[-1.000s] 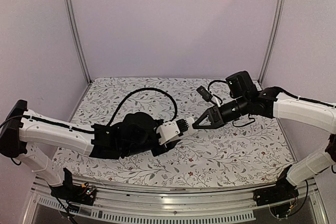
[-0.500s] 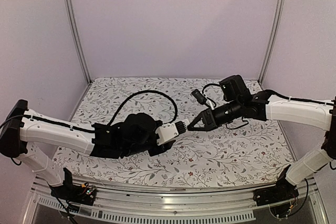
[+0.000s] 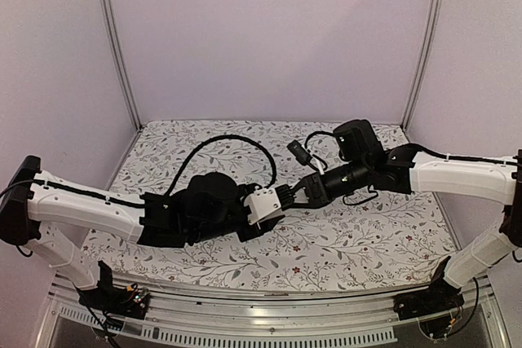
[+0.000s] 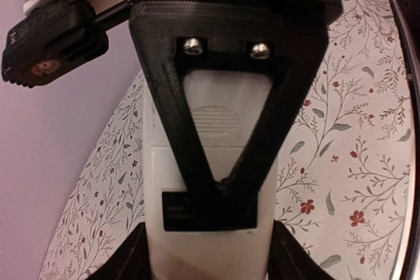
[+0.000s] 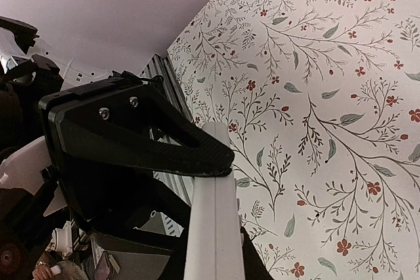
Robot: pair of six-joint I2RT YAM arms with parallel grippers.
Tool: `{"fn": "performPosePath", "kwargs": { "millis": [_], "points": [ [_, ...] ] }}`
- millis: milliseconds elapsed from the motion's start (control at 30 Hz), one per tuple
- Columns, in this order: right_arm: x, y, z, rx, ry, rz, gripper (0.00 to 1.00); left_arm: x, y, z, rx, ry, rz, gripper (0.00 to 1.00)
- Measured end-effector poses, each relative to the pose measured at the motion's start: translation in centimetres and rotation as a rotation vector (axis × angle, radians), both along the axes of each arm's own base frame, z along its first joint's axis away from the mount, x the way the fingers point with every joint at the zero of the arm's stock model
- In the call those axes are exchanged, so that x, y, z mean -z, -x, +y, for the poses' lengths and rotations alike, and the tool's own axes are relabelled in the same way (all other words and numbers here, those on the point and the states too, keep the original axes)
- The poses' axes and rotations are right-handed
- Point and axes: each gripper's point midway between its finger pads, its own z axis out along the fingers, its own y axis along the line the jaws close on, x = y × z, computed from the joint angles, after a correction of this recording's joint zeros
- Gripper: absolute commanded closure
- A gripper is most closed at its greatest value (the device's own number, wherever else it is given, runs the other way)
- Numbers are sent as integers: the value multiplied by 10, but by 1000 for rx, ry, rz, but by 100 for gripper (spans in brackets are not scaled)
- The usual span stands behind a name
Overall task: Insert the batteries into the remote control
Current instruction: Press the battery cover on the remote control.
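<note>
Remote (image 3: 263, 204) is off the table (image 3: 367, 238), held in the air over its middle, between the two arms. In the left wrist view the remote (image 4: 210, 122) shows its white back, with a ridged oval patch and, nearer the camera, a dark rectangular label (image 4: 174, 211). Left gripper (image 3: 251, 211) is clamped on the remote at a middling width, one finger (image 4: 125, 260) on each long side of the body. Right gripper (image 3: 303, 193) comes in from the opposite side and meets the free end of the remote. Its black triangular finger (image 4: 157, 83) lies over the white back, with the tip at the dark label. In the right wrist view the gripper (image 5: 220, 159) tip touches the remote's (image 5: 213, 227) white edge. The right jaws stand narrow; whether anything is pinched between them cannot be told. The table carries a floral-print cover.
</note>
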Motion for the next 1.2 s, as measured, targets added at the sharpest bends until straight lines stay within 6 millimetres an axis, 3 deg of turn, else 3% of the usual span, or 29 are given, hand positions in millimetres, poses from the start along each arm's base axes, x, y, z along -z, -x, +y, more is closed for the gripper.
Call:
{"fn": "performPosePath", "kwargs": {
  "millis": [167, 267, 333, 533, 667, 933, 1100, 1200],
  "points": [
    [-1, 0, 1, -2, -5, -4, 85, -1, 0, 0, 0, 3, -1, 100],
    [-1, 0, 1, -3, -6, -3, 62, -1, 0, 0, 0, 3, 0, 100],
    [-2, 0, 1, -6, -9, -7, 53, -3, 0, -1, 3, 15, 0, 100],
    [-6, 0, -3, -6, -3, -6, 45, -8, 2, -3, 10, 37, 3, 100],
    [-20, -7, -13, 10, -14, -29, 41, -8, 2, -2, 8, 45, 13, 100],
    [-60, -9, -37, 33, -51, -108, 44, -7, 4, 1, 3, 59, 36, 100],
    [-56, -3, -40, 17, -33, -85, 51, -10, 4, 1, 2, 66, 37, 100],
    [-54, -1, -40, 6, -30, -75, 63, -10, 5, 2, 2, 65, 38, 100]
  ]
}}
